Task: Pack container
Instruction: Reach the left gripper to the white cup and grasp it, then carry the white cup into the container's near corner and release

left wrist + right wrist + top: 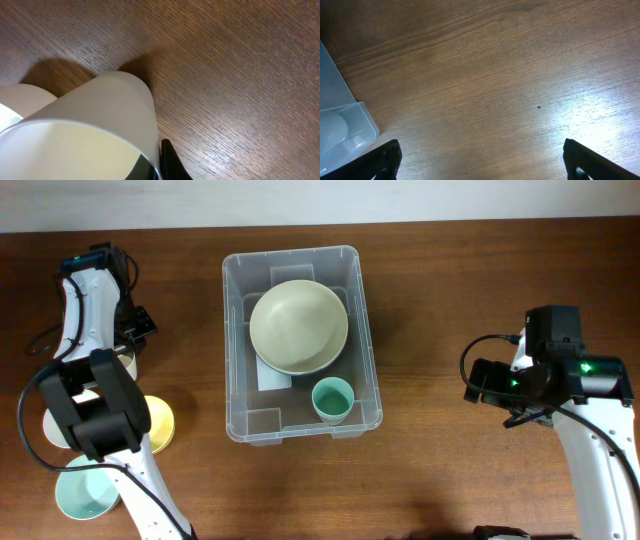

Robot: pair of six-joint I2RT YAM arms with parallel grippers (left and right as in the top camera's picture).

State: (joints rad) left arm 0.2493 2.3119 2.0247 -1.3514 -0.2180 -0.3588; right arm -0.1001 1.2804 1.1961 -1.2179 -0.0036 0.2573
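The clear container [232, 330] stands in the middle of the wooden bench [450, 280], between my two arms. Inside it are a cream bowl [298, 327] and a small green cup [331, 399]. My right hand [481, 150] is spread wide over bare wood. My left hand [159, 167] touches a cream cup [100, 110]; I cannot tell if it pinches.

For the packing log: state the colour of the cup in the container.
Mint-green cup, best overhead.
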